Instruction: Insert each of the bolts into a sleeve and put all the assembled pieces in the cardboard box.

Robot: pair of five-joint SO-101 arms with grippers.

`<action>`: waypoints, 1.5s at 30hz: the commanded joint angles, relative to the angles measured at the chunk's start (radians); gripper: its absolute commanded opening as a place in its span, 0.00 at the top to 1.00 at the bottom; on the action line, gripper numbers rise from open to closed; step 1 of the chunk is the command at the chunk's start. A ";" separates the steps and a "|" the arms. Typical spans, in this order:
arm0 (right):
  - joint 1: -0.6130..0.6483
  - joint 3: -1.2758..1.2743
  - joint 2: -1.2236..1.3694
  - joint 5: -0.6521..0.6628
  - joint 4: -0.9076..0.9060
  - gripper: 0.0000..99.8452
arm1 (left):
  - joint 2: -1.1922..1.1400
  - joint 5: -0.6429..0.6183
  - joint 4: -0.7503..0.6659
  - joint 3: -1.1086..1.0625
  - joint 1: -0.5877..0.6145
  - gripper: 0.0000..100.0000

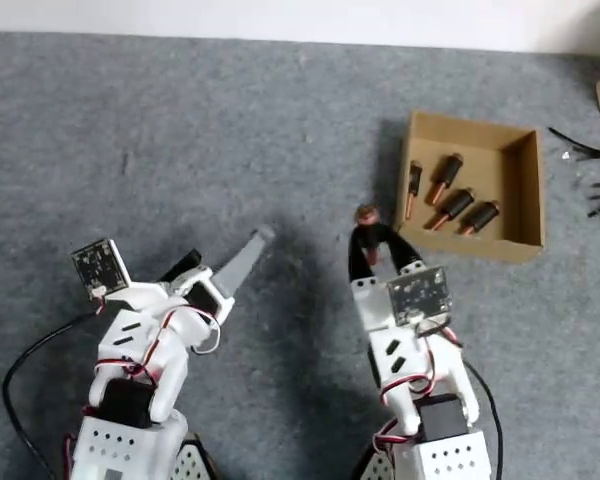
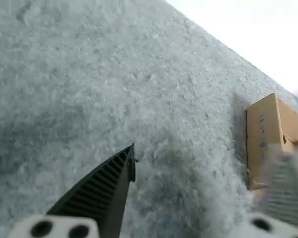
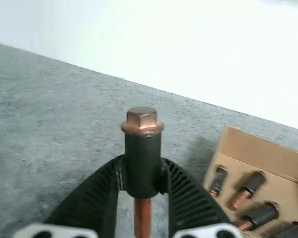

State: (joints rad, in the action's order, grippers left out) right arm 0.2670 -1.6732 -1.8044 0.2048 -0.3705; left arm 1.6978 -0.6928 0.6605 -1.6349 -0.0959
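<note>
4 assembled pieces (image 1: 453, 207) are lying side by side in the cardboard box (image 1: 477, 245), which is sitting on the grey carpet (image 1: 180, 130) toward the far right. Just beside the box's near left corner, the right gripper (image 1: 372, 245) is clenching a 5th piece. Its 2 black fingers (image 3: 99, 198) are pressing on the dark sleeve (image 3: 143, 158) from both sides. The copper bolt (image 3: 142, 120) is sitting inside the sleeve, its hexagonal head resting against the far end and its threaded shank sticking out toward the wrist. The left gripper (image 1: 227, 247) is hanging over bare carpet, well apart from the box, its jaws spread wide and holding nothing.
</note>
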 commanded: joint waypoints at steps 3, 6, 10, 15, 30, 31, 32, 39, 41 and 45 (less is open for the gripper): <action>-0.031 -0.024 -0.002 0.008 0.038 0.99 | 0.010 0.144 -0.095 -0.021 0.010 0.99; -0.087 0.027 -0.002 0.008 0.038 0.99 | 0.007 0.190 -0.184 -0.070 0.010 0.96; -0.160 0.125 0.028 0.008 0.038 0.99 | 0.001 0.190 -0.192 -0.068 0.010 0.96; -0.211 0.328 0.306 0.008 0.039 0.99 | 0.001 0.190 -0.192 -0.068 0.010 0.96; -0.337 0.998 1.549 -0.002 0.202 0.99 | 0.001 0.192 -0.192 -0.068 0.010 0.96; -0.348 1.030 1.610 -0.002 0.202 0.99 | 0.001 0.192 -0.192 -0.068 0.010 0.96; -0.354 1.056 1.666 -0.002 0.202 0.99 | 0.001 0.192 -0.193 -0.068 0.010 0.96; -0.361 1.141 1.908 -0.002 0.202 0.99 | 0.001 0.192 -0.195 -0.068 0.012 0.96; -0.358 1.139 1.925 0.000 0.200 0.98 | 0.001 0.192 -0.196 -0.068 0.012 0.96; -0.338 1.135 1.926 0.000 0.200 0.88 | 0.001 0.192 -0.196 -0.068 0.012 0.96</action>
State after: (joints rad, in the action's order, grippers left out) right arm -0.0829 -0.5869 0.1304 0.2033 -0.1956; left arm 1.6962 -0.5086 0.4918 -1.6794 -0.0928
